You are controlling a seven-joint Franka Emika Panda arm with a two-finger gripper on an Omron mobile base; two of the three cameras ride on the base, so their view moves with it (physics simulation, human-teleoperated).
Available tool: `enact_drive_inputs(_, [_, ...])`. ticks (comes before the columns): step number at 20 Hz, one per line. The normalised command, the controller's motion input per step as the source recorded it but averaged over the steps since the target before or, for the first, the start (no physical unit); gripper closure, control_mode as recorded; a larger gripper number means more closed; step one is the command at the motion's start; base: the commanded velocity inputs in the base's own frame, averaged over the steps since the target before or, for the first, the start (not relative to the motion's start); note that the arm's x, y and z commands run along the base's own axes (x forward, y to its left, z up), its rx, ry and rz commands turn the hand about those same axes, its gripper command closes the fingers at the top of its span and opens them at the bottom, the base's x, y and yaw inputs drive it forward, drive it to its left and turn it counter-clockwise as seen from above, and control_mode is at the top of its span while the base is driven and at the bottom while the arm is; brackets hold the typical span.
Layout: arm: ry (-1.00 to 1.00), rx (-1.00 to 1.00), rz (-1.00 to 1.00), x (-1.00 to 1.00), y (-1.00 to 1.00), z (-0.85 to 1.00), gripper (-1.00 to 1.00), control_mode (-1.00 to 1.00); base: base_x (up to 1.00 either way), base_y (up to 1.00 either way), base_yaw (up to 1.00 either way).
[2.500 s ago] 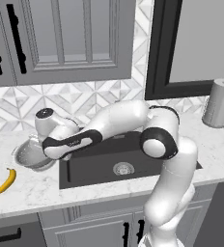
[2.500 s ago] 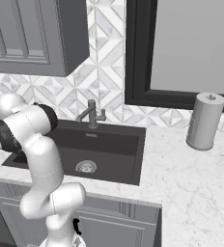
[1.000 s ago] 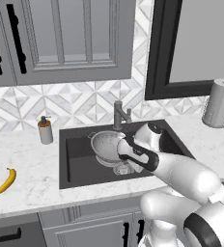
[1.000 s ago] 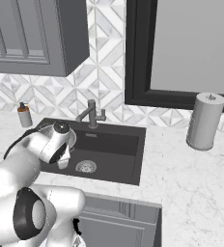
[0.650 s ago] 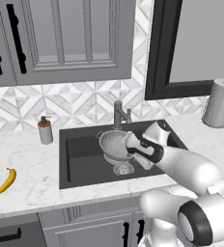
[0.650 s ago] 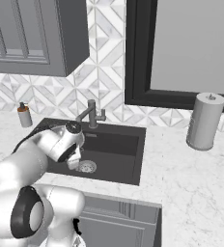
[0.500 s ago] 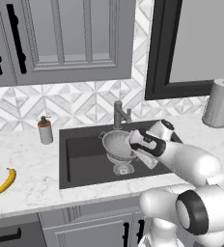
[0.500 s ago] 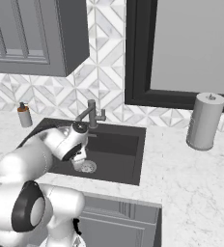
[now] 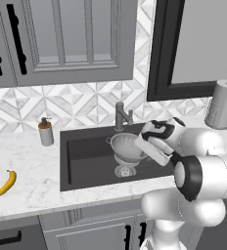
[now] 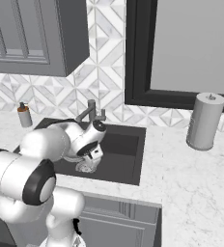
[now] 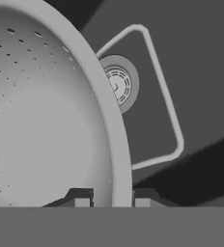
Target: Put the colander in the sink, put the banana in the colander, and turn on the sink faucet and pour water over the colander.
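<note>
The silver-grey colander [image 9: 125,148] hangs inside the black sink [image 9: 86,161], just above the round steel drain [image 9: 124,171]. My gripper [image 9: 144,146] is shut on the colander's right rim. In the hand view the rim of the colander [image 11: 46,120] runs between my gripper's [image 11: 112,198] two tips, with its wire handle [image 11: 168,106] and the drain [image 11: 119,83] beyond. The yellow banana [image 9: 6,183] lies on the counter far to the left. The grey sink faucet [image 9: 120,114] stands behind the basin, also visible as the faucet [image 10: 92,112] in the right base view.
A soap dispenser [image 9: 46,132] stands on the counter left of the sink. A paper towel roll [image 10: 204,121] stands on the counter at the right. Grey cabinets hang above the left counter and a dark-framed window sits behind the sink.
My arm has carried the colander rightward from the counter, over the basin's left part, to above the drain. The banana has not moved.
</note>
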Motion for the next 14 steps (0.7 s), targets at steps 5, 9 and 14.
enact_drive_inputs(5, [0.0, 0.0, 0.26, 0.21, -0.32, -0.14, 1.0, -1.0, 0.0, 0.0, 0.0])
enact_drive_inputs(9, [0.0, 0.0, 0.24, 0.23, -0.17, -0.22, 1.0, -1.0, 0.0, 0.0, 0.0])
enact_drive_inputs(14, [0.0, -0.02, 0.15, 0.08, -0.01, -0.3, 1.0, -1.0, 0.0, 0.0, 0.0])
